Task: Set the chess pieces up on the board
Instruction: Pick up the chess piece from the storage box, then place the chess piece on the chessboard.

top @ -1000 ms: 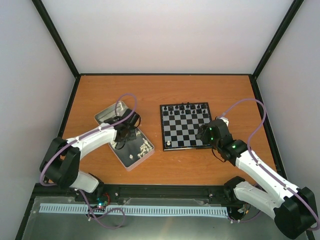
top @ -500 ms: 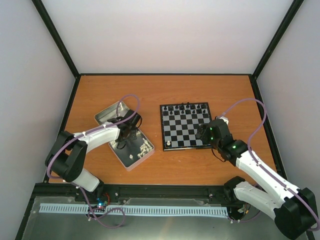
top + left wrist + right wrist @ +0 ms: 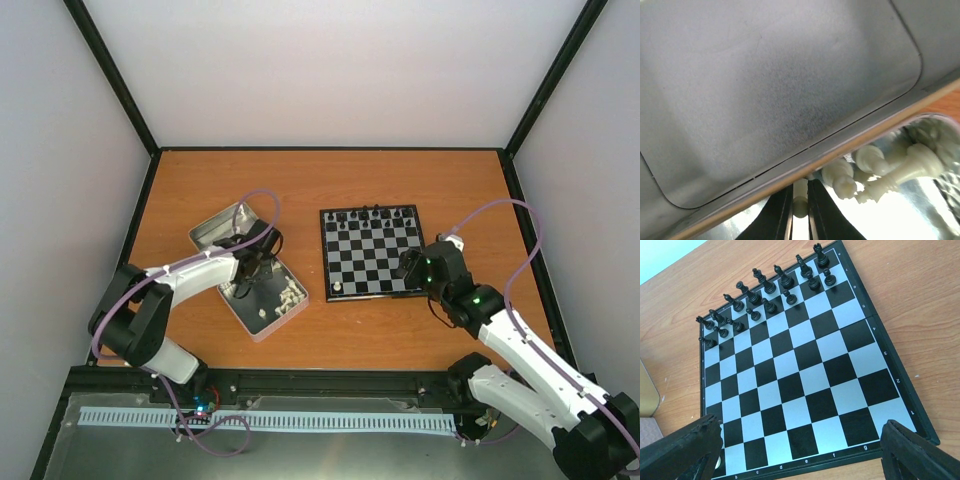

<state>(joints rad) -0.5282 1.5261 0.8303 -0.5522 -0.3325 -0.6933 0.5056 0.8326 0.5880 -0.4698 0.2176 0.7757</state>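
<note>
The board point(image 3: 375, 262) lies right of centre, and the right wrist view shows it point(image 3: 810, 375) from close up. One white piece point(image 3: 337, 287) stands at its near-left corner. Several more white chess pieces point(image 3: 291, 294) lie in the silver tin point(image 3: 262, 335). My left gripper point(image 3: 251, 271) reaches down into that tin. In the left wrist view it point(image 3: 800, 187) is shut on a small white piece point(image 3: 800, 204), beside other loose white pieces point(image 3: 875, 165). My right gripper point(image 3: 408, 268) hovers over the board's near-right edge; it point(image 3: 800, 455) is open and holds nothing.
Black pieces point(image 3: 375, 213) fill the board's two far rows point(image 3: 765, 295). The tin's lid point(image 3: 215, 228) lies open behind the tin, and its inside point(image 3: 780, 85) fills the left wrist view. Black frame rails edge the wooden table point(image 3: 300, 190).
My left gripper has closed on a white piece in the tin. The right arm has shifted slightly to the right, its gripper still open.
</note>
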